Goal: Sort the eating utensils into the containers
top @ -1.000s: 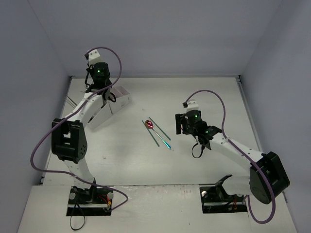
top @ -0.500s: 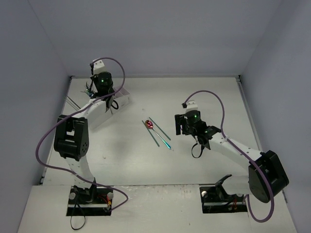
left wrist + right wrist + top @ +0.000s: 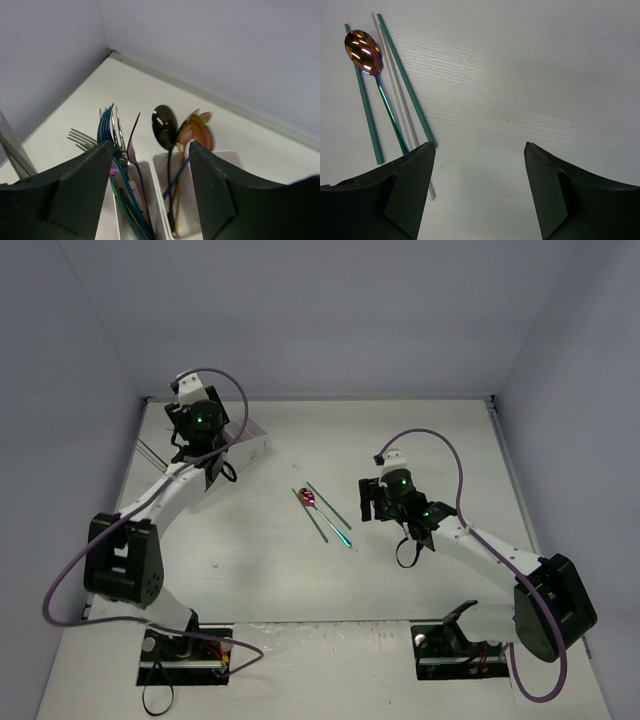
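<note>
1. Left claw [image 3: 151, 150]: jaws wide apart with nothing between them. Its dark fingers [image 3: 75, 190] fill the lower left and lower right of the left wrist view.
2. Right under that gap, at bottom centre, is the white caddy [image 3: 159, 192]. Two of its compartments show, side by side.
3. The left compartment holds blue-teal forks [image 3: 107, 125] and a purple fork [image 3: 132, 147], tines up and leaning toward the upper left.
4. The right compartment holds a black spoon [image 3: 165, 127] and a copper spoon [image 3: 198, 127], bowls up and close together. The copper one is blurred.
5. A grey fork [image 3: 80, 137] pokes out at mid left, just beside the left finger. I cannot tell which compartment it is in.
6. In the top view this claw is over the caddy, at the upper left of the table [image 3: 430, 440].
7. Right claw [image 3: 477, 150]: jaws wide and empty, over bare table.
8. At the upper left of the right wrist view a rainbow spoon [image 3: 362, 50] lies flat, bowl toward the top. It sits between two teal sticks [image 3: 405, 80], with a pale stick [image 3: 395, 85] running alongside its handle.
9. In the top view this group lies at mid table. It is just left of the right claw and well apart from the caddy.
</note>
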`<state>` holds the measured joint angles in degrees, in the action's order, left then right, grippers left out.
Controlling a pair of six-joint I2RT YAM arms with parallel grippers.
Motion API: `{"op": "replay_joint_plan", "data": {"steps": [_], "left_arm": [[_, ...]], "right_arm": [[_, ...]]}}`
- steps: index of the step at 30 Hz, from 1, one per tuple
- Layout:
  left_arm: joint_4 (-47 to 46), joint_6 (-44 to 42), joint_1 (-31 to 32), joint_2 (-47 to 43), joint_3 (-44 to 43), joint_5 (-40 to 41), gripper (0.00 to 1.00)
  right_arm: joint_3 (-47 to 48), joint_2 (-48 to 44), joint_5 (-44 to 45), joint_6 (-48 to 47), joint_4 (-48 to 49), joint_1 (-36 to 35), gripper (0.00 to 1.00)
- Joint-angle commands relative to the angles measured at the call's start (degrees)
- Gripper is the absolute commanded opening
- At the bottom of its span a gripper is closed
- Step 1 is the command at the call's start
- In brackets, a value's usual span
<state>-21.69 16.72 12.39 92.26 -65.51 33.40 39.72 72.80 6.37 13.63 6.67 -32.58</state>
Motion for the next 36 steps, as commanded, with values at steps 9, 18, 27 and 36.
{"op": "replay_joint_plan", "data": {"steps": [9, 18, 27, 36], "left_arm": [[41.71, 33.04, 19.24, -9.08, -6.95, -8.81, 0.64], [49.07, 47.34, 29.76, 4.89, -11.53, -15.27, 0.56], [52.01, 51.73, 31.56, 14.78, -17.22, -18.01, 0.36], [52.01, 53.06, 31.53, 19.44, -18.78, -18.81, 0.29]], "right_arm": [[0.62, -3.96, -0.57, 2.09, -0.50, 0.50, 0.69], [-0.20, -6.41, 0.61, 2.93, -1.73, 0.55, 0.70], [-2.13, -11.35, 0.40, 3.30, -2.28, 0.76, 0.69], [-2.43, -11.63, 0.49, 3.22, -2.28, 0.76, 0.70]]}}
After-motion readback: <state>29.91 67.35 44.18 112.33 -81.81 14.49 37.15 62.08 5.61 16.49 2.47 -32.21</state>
